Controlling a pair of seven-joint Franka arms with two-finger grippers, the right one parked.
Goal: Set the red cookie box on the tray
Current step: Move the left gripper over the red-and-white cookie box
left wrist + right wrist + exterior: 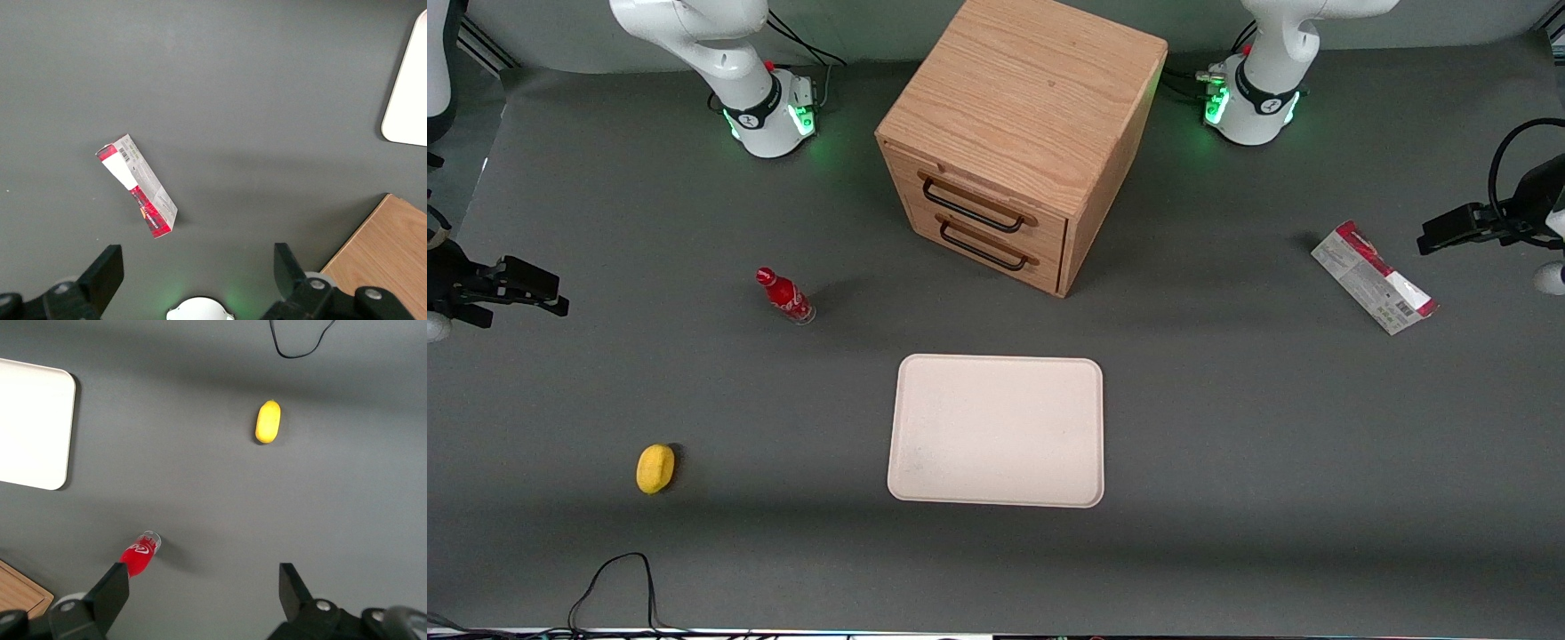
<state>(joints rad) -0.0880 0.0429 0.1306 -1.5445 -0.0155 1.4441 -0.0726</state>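
Note:
The red cookie box (1374, 277) lies flat on the grey table toward the working arm's end, whitish face with barcode up. In the left wrist view the red cookie box (137, 185) sits at an angle, well apart from the fingers. My gripper (1432, 238) hovers above the table beside the box, toward the table's edge. Seen from the wrist, the gripper (197, 267) is open with nothing between its black fingers (107, 273). The cream tray (996, 431) lies empty mid-table, nearer the front camera than the cabinet; a corner of the tray (408, 93) shows from the wrist.
A wooden two-drawer cabinet (1018, 133) stands at mid-table, its edge (383, 247) visible from the wrist. A small red cola bottle (784, 296) and a yellow lemon (655, 468) lie toward the parked arm's end. A black cable (618, 578) loops at the near edge.

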